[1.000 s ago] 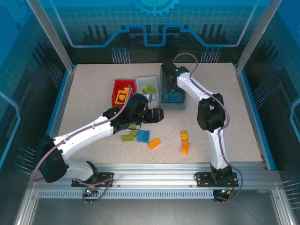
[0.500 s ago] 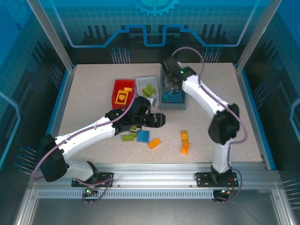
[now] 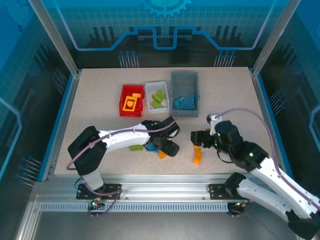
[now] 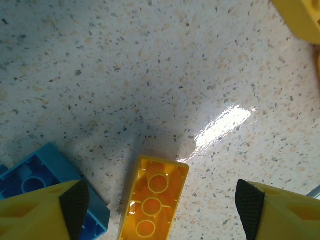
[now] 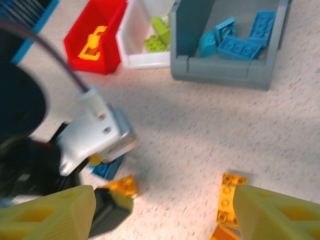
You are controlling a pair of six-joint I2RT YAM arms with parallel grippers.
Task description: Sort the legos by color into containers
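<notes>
The left gripper [image 4: 160,207] is released, its jaws spread wide to either side of an orange brick [image 4: 152,200] that lies hollow side up on the table [image 4: 150,75]. The pads [image 4: 248,210] stand apart from the brick, so this looks like a straddle lined up for a pinch across its narrow width rather than a grasp. At 9 o'clock of that brick in the wrist view lies a blue brick [image 4: 35,177], tucked under the left finger. Whether the two touch I cannot tell, but closing could nudge the blue brick. The right gripper [image 5: 162,215] is also unclenched and empty, hovering well above the table. A pair of orange bricks [image 5: 230,200] sits toward 4 o'clock in its view, probably its own next pick. From overhead, both grippers work the loose pile near the middle of the table, with a green brick [image 3: 136,147] at 9 o'clock of the left gripper. The containers stand in a row at 12 o'clock of the pile. The red bin [image 3: 131,113] holds orange pieces, the white bin [image 3: 148,95] green ones, and the grey bin [image 3: 184,113], at the 3 o'clock end, blue ones. On that pattern the straddled brick belongs in the red bin, at about 11 o'clock of the left gripper.
</notes>
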